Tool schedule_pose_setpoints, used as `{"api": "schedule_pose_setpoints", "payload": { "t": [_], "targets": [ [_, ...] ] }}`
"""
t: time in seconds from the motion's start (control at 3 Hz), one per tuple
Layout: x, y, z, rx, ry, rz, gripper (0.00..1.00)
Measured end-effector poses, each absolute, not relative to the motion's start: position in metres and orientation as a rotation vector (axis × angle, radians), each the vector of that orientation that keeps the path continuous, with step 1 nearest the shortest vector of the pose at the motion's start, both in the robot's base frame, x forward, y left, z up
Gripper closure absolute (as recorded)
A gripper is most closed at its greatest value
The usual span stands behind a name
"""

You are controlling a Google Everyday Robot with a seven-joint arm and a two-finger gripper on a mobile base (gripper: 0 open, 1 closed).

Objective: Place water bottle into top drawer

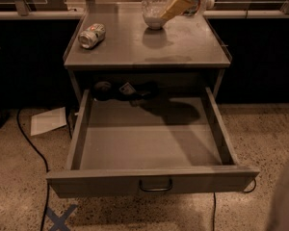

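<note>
The water bottle, clear and crinkled, is held up at the top of the camera view, above the back of the cabinet top. My gripper, with yellowish fingers, is shut on it from the right. The top drawer is pulled wide open below, with a loop handle at the centre of its front panel. Its floor is bare except for dark items at the back, under the cabinet top.
A dented green-and-white soda can lies on the left of the grey cabinet top. A white bowl stands below the bottle at the back. Paper and a black cable lie on the floor at the left.
</note>
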State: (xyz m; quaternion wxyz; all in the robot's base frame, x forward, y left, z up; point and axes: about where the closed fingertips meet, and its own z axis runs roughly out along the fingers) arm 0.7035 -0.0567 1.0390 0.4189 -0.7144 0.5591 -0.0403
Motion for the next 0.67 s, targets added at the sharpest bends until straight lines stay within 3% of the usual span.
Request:
{"api": "schedule_pose_setpoints", "payload": {
  "t": [0.33, 0.67],
  "targets": [
    [0.675, -0.078, 1.028, -1.691, 1.438, -0.107, 1.00],
    [0.654, -0.074, 0.931, -1.753, 1.537, 0.033, 1.00]
  ]
}}
